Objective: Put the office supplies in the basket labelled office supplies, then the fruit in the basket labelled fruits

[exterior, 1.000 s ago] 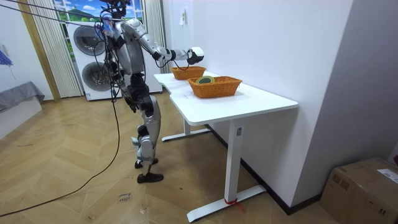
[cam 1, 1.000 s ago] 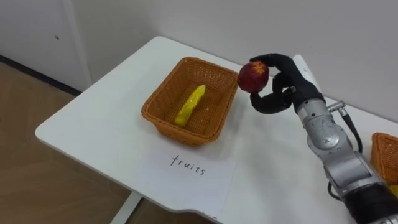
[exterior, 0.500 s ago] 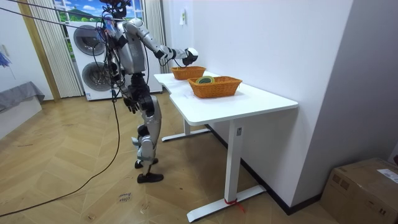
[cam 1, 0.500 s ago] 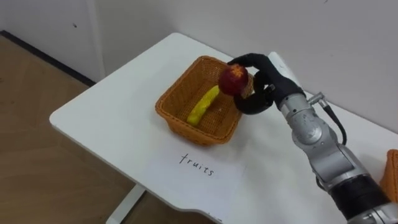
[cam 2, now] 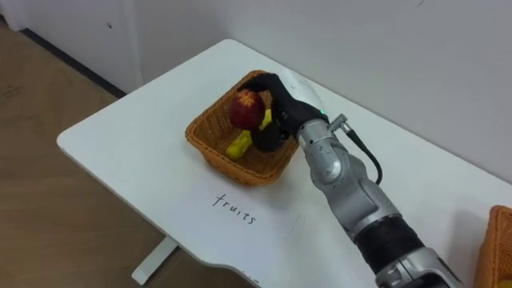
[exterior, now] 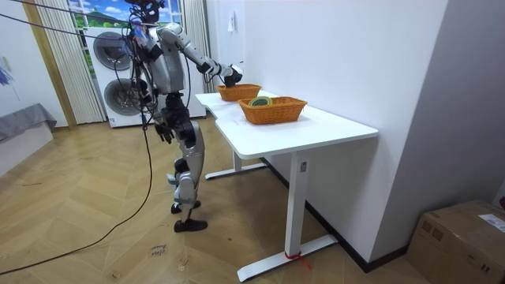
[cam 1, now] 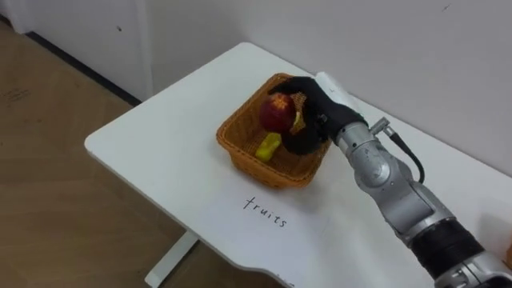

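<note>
While right hand clasps apple, apple hangs over basket, above banana.

Banana lies in the basket, with label before it

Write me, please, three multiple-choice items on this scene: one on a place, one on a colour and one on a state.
1. Where is the apple? A) on the floor B) held over the basket C) in a drawer
2. What colour is the banana in the basket? A) yellow B) green C) brown
3. The right hand is A) open B) shut on nothing C) shut on the apple
Answers: 1 B, it hangs above the basket; 2 A, plainly yellow; 3 C, fingers curl round it.
</note>
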Motion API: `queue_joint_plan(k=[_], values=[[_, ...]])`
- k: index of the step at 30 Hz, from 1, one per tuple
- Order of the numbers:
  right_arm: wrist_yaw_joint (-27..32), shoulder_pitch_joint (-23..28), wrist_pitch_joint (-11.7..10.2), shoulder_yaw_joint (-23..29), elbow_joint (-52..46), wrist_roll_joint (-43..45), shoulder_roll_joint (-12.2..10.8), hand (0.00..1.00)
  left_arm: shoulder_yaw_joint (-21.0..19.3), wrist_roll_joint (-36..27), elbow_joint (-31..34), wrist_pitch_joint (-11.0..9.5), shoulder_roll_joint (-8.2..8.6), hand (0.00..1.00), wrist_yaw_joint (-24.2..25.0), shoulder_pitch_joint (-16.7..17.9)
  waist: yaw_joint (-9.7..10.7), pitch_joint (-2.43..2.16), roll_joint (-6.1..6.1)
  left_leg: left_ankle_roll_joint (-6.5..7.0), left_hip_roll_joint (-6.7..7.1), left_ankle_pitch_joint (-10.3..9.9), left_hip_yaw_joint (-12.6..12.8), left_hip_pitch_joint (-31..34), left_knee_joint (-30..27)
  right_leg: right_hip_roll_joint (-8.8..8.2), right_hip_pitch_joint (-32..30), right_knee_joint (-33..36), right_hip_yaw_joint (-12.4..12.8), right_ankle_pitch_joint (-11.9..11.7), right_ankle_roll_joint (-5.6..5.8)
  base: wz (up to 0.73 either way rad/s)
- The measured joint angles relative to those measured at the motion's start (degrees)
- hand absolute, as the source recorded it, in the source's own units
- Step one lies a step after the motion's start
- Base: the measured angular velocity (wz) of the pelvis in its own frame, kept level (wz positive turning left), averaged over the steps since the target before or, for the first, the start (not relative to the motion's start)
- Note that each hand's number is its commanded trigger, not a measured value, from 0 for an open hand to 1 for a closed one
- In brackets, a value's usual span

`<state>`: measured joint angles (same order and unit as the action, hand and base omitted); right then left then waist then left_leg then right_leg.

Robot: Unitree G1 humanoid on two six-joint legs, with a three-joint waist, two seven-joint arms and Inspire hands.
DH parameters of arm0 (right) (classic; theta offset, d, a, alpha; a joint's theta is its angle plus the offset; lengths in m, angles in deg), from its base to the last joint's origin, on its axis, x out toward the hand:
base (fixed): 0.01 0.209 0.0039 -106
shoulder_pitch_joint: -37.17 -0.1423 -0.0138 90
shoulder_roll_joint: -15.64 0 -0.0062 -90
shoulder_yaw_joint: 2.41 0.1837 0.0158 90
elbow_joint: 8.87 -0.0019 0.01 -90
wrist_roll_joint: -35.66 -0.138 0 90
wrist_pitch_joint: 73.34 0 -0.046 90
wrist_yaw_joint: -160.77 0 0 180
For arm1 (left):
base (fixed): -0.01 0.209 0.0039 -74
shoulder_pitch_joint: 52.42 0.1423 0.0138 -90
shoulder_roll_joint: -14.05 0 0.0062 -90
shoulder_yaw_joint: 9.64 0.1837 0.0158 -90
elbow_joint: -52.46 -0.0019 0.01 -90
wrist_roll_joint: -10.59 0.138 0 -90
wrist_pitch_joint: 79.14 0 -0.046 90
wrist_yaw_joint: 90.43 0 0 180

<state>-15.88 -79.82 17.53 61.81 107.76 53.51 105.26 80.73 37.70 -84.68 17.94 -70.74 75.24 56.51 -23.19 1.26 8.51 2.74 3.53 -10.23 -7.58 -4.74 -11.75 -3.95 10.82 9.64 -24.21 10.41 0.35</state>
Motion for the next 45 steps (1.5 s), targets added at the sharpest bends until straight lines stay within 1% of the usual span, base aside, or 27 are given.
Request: queue_joint_plan(k=[1,2,3,4,5,15,19,28,38,45], values=[[0.0,0.0,0.3,0.0,0.0,0.0,0.0,0.58,0.0,0.0,0.0,0.0,-0.02,0.00,-0.1,0.1,-0.2,-0.01,0.01,0.01,0.01,0.0,0.0,0.0,0.0,-0.02,0.0,0.0,0.0,0.0,0.01,0.00],[0.0,0.0,0.5,0.0,0.0,0.0,0.0,0.53,0.0,0.0,0.0,0.1,-0.05,0.00,-0.1,0.1,-0.2,-0.03,0.04,0.01,0.02,0.0,0.0,0.0,0.0,-0.02,0.0,0.0,0.0,0.0,0.02,0.00],[0.0,0.0,0.5,0.0,0.0,0.0,0.0,0.25,0.0,0.0,0.0,0.1,-0.11,0.00,-0.1,0.1,-0.4,-0.06,0.10,0.02,0.03,0.0,0.0,0.0,0.0,-0.02,0.0,0.0,0.0,0.0,0.03,0.00],[0.0,0.0,0.5,0.0,0.0,0.0,0.0,0.19,0.0,0.0,0.0,0.2,-0.12,0.00,-0.1,0.1,-0.5,-0.09,0.14,0.02,0.05,0.0,-0.1,0.0,0.0,-0.01,0.0,0.0,0.0,0.0,0.05,0.00],[0.0,0.0,0.5,0.0,0.0,0.0,0.0,0.00,0.0,0.0,0.0,0.2,-0.12,0.00,-0.1,0.1,-0.5,-0.09,0.14,0.03,0.06,0.0,-0.1,0.0,0.0,-0.01,0.1,0.0,0.0,0.0,0.06,0.00],[0.3,0.0,0.6,0.0,2.0,-0.1,0.0,0.00,-0.1,0.0,-1.1,0.6,-0.12,0.00,-0.4,0.4,-0.4,-0.05,0.17,0.06,0.10,0.0,-0.3,0.0,-0.1,0.04,0.1,0.0,0.1,-0.1,0.10,0.00],[0.3,0.0,0.6,0.0,2.0,-0.5,0.0,0.00,-0.1,0.0,-1.2,1.2,-0.14,0.00,-0.4,0.4,-0.3,-0.05,0.16,0.06,0.09,0.0,-0.3,0.0,-0.1,0.03,0.1,-0.1,0.2,-0.1,0.10,0.00],[0.3,0.0,0.6,0.0,2.0,-1.8,0.0,0.00,-0.1,0.0,-1.3,1.2,-0.15,0.00,-0.5,0.4,-0.2,-0.05,0.16,0.07,0.08,0.0,-0.3,-0.1,-0.1,0.02,0.2,0.0,0.3,-0.1,0.10,0.00],[0.3,0.0,0.6,0.0,2.0,-1.8,0.0,0.00,-0.1,0.0,-1.4,1.3,-0.15,0.00,-0.5,0.9,0.7,-0.04,0.15,0.08,0.09,0.0,-0.3,-0.1,-0.1,0.01,0.1,0.0,0.3,-0.1,0.10,0.00],[0.2,0.0,0.6,0.0,1.9,1.6,0.0,0.00,-0.2,0.0,-1.2,1.9,-0.13,0.00,0.0,1.6,0.7,-0.07,-0.01,0.09,0.05,0.0,-0.3,-0.2,-0.1,0.02,0.1,0.0,0.3,0.0,0.10,0.00]])
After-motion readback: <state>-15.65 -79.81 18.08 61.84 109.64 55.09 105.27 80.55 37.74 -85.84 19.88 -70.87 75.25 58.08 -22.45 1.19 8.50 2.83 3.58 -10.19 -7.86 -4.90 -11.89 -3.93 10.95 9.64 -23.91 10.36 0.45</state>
